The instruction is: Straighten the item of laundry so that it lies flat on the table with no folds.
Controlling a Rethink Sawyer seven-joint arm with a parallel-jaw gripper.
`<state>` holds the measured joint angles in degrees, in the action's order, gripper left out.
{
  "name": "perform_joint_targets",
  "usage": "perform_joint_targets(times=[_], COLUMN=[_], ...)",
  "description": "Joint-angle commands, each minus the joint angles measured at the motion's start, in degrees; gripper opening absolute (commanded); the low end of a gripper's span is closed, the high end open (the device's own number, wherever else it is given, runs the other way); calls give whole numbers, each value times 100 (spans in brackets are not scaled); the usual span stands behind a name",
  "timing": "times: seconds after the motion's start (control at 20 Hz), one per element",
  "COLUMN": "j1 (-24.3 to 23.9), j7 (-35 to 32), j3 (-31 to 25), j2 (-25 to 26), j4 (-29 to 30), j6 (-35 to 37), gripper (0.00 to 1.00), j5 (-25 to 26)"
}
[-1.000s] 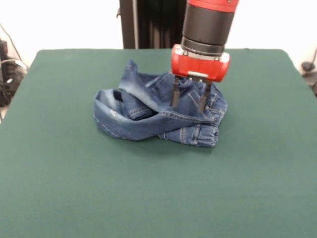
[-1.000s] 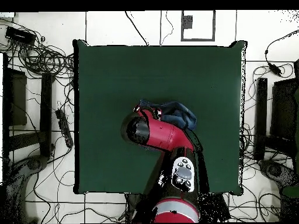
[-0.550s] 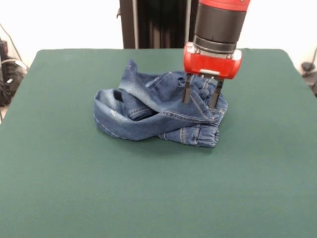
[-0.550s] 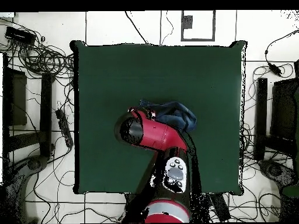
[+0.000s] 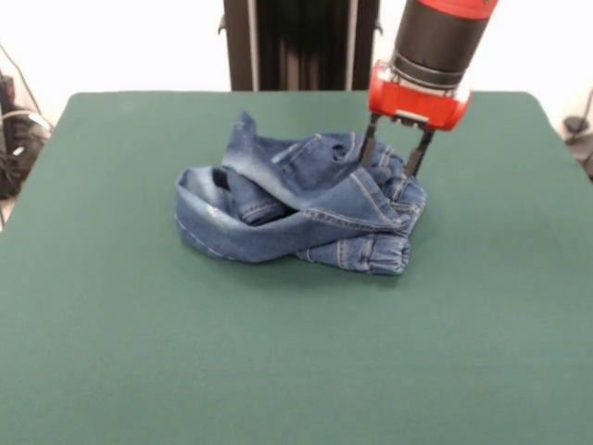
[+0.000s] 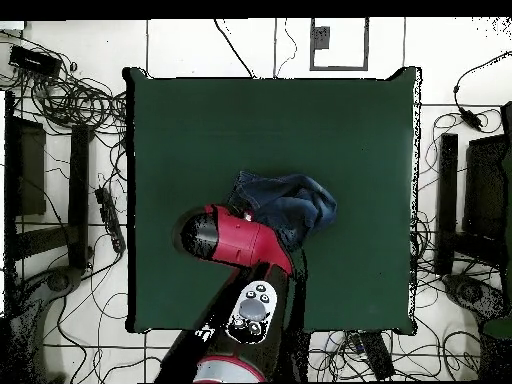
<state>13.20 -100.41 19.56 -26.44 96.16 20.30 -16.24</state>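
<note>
Where the front view starts at its left edge, dark cables (image 5: pixel 17 130) lie on a pale floor (image 5: pixel 9 209) beside the table (image 5: pixel 111 352) — a broad top covered in dark green felt-like cloth, smooth and bare around the laundry. Behind it stands a black column (image 5: pixel 296 42) against a white wall (image 5: pixel 111 42).

The jeans (image 5: pixel 296 209) lie a little beyond the table's centre, crumpled in a heap — blue denim, pale stitching, faded whitish patches. A pointed flap stands up at the heap's far left; a rolled band runs along its near edge; a gathered cuff or waistband sits at the near right corner.

Further right, the gripper (image 5: pixel 393 154) hangs over the far right edge of the heap. Its two dark fingers (image 5: pixel 368 148) are spread apart, pinching nothing, tips at or just above the denim; contact cannot be judged. The red body and black wrist slant up out of the top of the picture.

In the overhead view, the table (image 6: pixel 180 120) is ringed by white tiled floor (image 6: pixel 440 60) strewn with cables (image 6: pixel 70 95), with dark equipment (image 6: pixel 25 165) at the left and right edges. The jeans (image 6: pixel 290 200) sit near the middle; the red arm (image 6: pixel 235 240) covers their lower left part and hides the gripper.
</note>
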Motion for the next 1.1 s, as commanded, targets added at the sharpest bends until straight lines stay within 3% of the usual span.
perform_joint_targets(times=[0.05,0.4,0.7,0.9,1.1], j1=[-226,-944,-1386,-1469,-1788], j7=[-1739,-1936,-1632,-1802,-1771], j3=[-401,-1075,-1381,-1534,-2056], j2=[389,43,-98,-95,-165], j4=[362,875,945,1099,1250], j6=[-228,-1324,-1394,-1883,-2111], gripper=[100,100,100,100,100], j5=[-505,-585,-329,-269,-159])
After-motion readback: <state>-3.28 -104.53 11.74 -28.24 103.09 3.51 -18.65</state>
